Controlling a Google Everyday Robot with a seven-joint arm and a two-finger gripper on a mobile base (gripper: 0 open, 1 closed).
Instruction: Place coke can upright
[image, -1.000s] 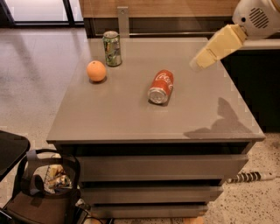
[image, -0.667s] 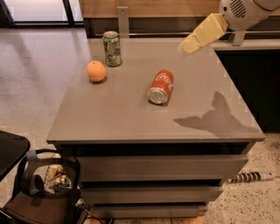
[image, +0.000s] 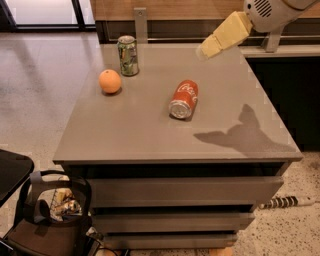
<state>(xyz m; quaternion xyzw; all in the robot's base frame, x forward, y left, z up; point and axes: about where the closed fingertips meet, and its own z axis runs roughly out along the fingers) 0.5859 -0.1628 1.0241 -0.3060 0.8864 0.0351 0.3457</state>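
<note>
The coke can (image: 184, 99) is red with white script and lies on its side near the middle of the grey table top (image: 140, 135), its silver end facing the front edge. My gripper (image: 207, 49), pale yellow on a white arm, hangs in the air above the back right part of the table. It is behind and a little to the right of the can, and apart from it. Its shadow (image: 245, 134) falls on the table to the right of the can.
An orange (image: 109, 81) and an upright green-and-white can (image: 128, 55) stand at the back left of the table. A metal post (image: 140, 24) rises at the back edge. Drawers run below the top. A black bag (image: 52, 207) sits on the floor at lower left, and a cable (image: 286, 202) at right.
My gripper has moved left across the back of the table, closer to the coke can, and its shadow has shifted left with it. The cans and the orange have not moved.
</note>
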